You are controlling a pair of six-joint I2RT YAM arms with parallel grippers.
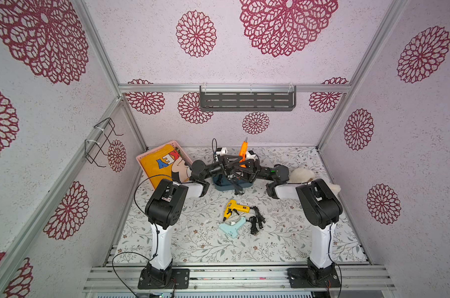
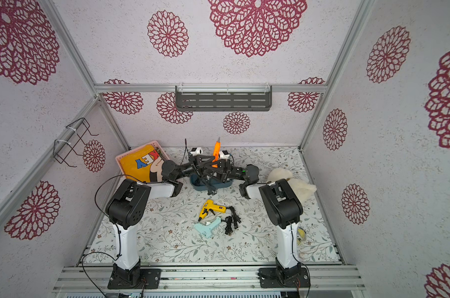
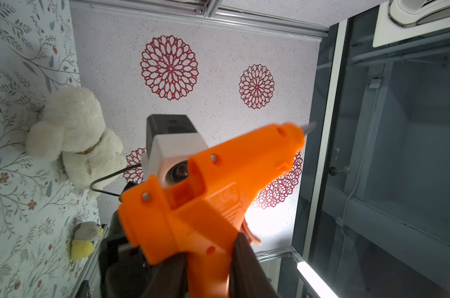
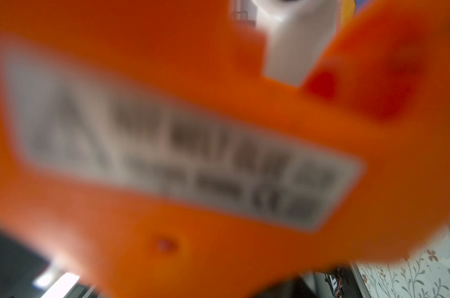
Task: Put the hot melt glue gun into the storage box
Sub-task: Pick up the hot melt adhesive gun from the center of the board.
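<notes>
An orange hot melt glue gun (image 1: pixel 242 151) (image 2: pixel 215 151) stands nozzle-up in the air above the dark teal storage box (image 1: pixel 220 186) (image 2: pixel 196 187), where both arms meet. My left gripper (image 1: pixel 238 165) (image 3: pixel 208 273) is shut on its handle, and dark fingers (image 3: pixel 244 268) press both sides in the left wrist view. My right gripper (image 1: pixel 246 168) is close against the gun from the other side. The blurred orange body (image 4: pixel 218 103) fills the right wrist view and hides those jaws. The gun's black cord (image 1: pixel 238 187) hangs down over the box's front edge.
A yellow glue gun (image 1: pixel 233 208), a light blue one (image 1: pixel 233 227) and bundled black cords (image 1: pixel 256 220) lie on the floral mat in front of the box. A pink lattice basket (image 1: pixel 143 160) holding a yellow cushion sits back left. A white plush toy (image 1: pixel 302 175) lies at the right.
</notes>
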